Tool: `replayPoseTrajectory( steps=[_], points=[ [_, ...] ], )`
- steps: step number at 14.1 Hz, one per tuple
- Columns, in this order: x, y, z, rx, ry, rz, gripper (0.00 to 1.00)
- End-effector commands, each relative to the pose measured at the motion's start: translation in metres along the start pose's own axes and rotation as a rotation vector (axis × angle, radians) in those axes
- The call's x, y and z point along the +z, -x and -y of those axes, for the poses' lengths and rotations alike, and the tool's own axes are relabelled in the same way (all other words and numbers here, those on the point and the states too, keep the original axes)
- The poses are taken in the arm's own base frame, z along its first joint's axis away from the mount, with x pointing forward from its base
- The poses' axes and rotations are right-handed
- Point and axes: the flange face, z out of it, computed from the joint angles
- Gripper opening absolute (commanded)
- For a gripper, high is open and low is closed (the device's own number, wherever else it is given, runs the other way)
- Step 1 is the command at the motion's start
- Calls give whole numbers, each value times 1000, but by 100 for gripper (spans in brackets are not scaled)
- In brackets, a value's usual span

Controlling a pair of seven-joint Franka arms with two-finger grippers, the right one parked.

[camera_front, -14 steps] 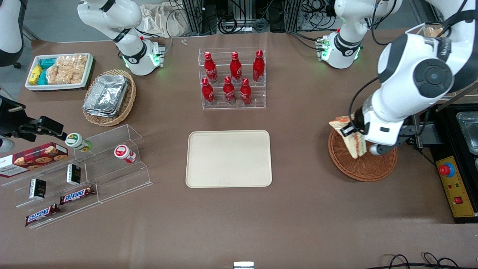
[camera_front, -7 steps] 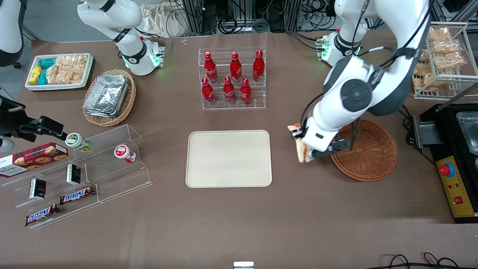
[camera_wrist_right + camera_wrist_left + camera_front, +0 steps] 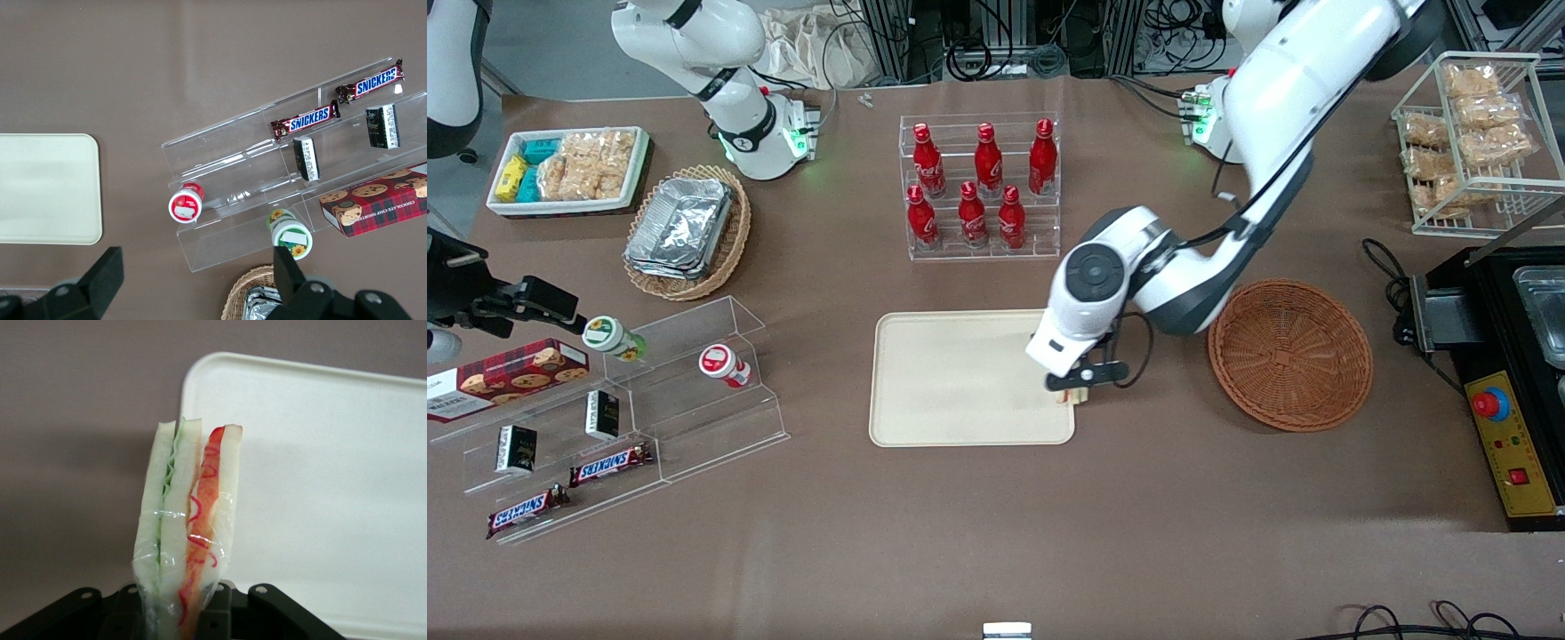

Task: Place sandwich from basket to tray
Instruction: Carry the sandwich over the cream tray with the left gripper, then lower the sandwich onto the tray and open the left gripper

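My left gripper [image 3: 1073, 384] hangs over the cream tray [image 3: 960, 378], at the tray's edge nearest the round reddish-brown basket [image 3: 1289, 354]. It is shut on the sandwich [image 3: 187, 513], a plastic-wrapped wedge of white bread with green and red filling that points away from the jaws. In the left wrist view the gripper [image 3: 184, 613] clamps the wedge's thick end, and the tray [image 3: 320, 487] lies below it. From the front only a sliver of the sandwich [image 3: 1069, 397] shows under the wrist. The basket holds nothing.
A clear rack of red bottles [image 3: 980, 187] stands farther from the front camera than the tray. Clear shelves with snacks [image 3: 618, 409] and a tan basket of foil trays [image 3: 685, 229] lie toward the parked arm's end. A wire rack of snack bags [image 3: 1472, 133] stands at the working arm's end.
The gripper carried the sandwich down and sideways toward the parked arm's end, from above the basket to over the tray's edge. The basket is left bare.
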Motion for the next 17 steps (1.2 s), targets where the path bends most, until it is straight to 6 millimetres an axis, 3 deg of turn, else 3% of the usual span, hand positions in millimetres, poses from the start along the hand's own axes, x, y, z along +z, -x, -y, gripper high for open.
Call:
replayPoseTrajectory(
  steps=[1,4,5,7,12,15,17],
  points=[
    [18,-22,-19,1,28,-6,0],
    [31,-23,-20,38,20,-26,0],
    [35,-24,-19,33,20,-24,9],
    [34,-23,-21,29,31,-32,98],
    [20,-31,-15,2,43,-40,100],
    [-23,-49,9,-40,32,-71,100],
    [-75,-55,27,-103,53,-69,100]
  ],
)
